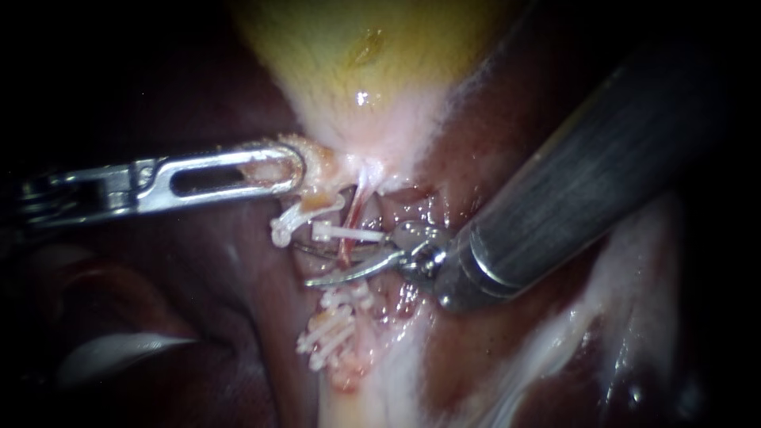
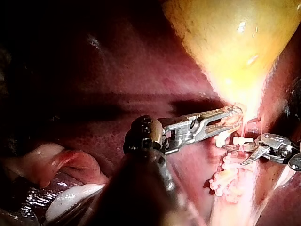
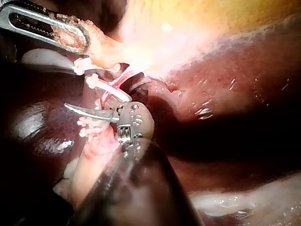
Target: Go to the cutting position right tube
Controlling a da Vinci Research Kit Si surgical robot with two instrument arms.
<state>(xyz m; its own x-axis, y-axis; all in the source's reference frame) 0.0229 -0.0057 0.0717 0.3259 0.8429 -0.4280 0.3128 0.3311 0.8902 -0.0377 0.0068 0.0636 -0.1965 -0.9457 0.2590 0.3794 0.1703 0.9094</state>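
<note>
Holding the right instrument (image 1: 317, 265) with its claw narrowly parted around the right tube (image 1: 354, 212), just beside a white clip (image 1: 349, 233). Clamping the claw of the left instrument (image 1: 292, 170) on the gallbladder (image 1: 357, 71) neck. Judging the tube thin, soft, slippery and easily torn; meeting it between clips.

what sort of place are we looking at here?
Probably a surgical robot's work field, close up on organ tissue: a yellow gallbladder against dark red liver, white clips on a tube, plus left instrument and right instrument.
</note>
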